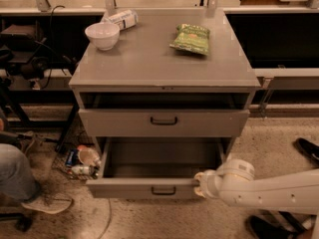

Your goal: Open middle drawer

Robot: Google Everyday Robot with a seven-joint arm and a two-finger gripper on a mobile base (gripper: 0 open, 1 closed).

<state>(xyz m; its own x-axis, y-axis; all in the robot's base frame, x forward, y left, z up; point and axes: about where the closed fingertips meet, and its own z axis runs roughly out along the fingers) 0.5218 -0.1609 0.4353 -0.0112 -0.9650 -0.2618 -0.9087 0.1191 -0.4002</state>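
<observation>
Your gripper sits low at the right of the view, pressed up against the right end of the middle drawer's front panel. The jaws show at the tip of the rounded white wrist, but you cannot tell from here whether they are apart or together. Behind it, the white arm runs off toward the lower right corner.

The middle drawer stands pulled well out of the grey cabinet. You can look straight down into its plain grey inside, and nothing shows in it. Its small black bar handle is centred on the front, just left of the gripper and apart from it.

Above it, the top drawer is out a little way, with a dark gap showing behind its front, and it carries its own black handle.

On the table formed by the cabinet top you have a white bowl at the back left, a white container lying on its side just behind it, and a green snack bag to the right of centre.

On the floor left of the open drawer lies a small clutter of cans. Further left, a person's jeans-clad leg and light shoe show.
</observation>
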